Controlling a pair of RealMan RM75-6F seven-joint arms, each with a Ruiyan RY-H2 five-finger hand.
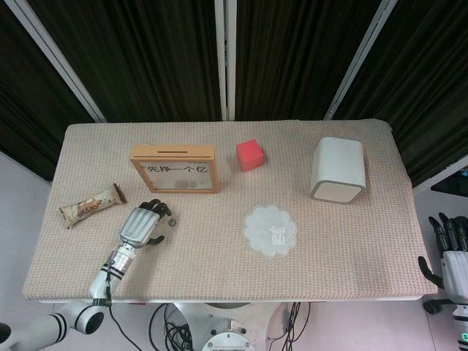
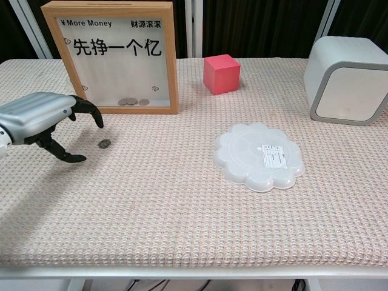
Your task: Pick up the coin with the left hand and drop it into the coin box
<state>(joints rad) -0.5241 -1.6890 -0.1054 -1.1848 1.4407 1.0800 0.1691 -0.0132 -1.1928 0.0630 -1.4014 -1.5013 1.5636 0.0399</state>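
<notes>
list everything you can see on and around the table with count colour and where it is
coin: 1, dull grey, on the cloth just in front of the coin box, just beyond the left hand's fingertips, not lifted
coin box: 1, wooden frame with clear front, back left of the table, upright, a few coins at its bottom
cube: 1, red, back centre, right of the coin box
flower-shaped lid: 1, clear white, flat at centre right
rounded box: 1, white and grey, back right
snack bar: 1, brown wrapper, left edge
table: 1, beige woven cloth
left hand: 1, silver with black fingers, curled just short of the coin
right hand: 1, silver with black fingers, off the table's right edge
</notes>
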